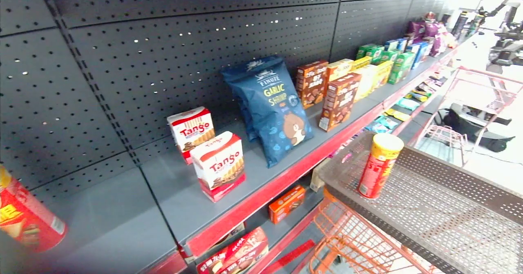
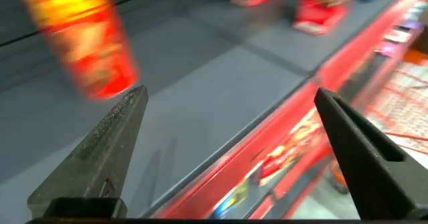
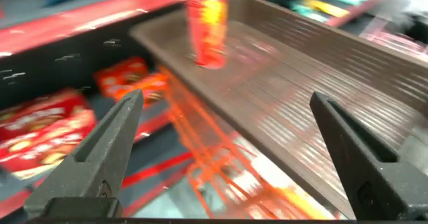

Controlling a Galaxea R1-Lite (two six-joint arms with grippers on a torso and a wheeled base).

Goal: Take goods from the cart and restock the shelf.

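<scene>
Left hand (image 2: 231, 92) spread wide over grey shelf (image 2: 200, 43); blurred red-yellow can (image 2: 90, 40) near one fingertip.

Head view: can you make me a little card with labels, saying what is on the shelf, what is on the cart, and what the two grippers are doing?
Place: grey shelf with a red front edge, cart beside it
On shelf: shelf can at the far left, two boxes, blue bag
On cart: cart can, upright on the mesh tray
Left gripper: open, empty, by the shelf can
Right gripper: open, empty, facing the cart can
</scene>
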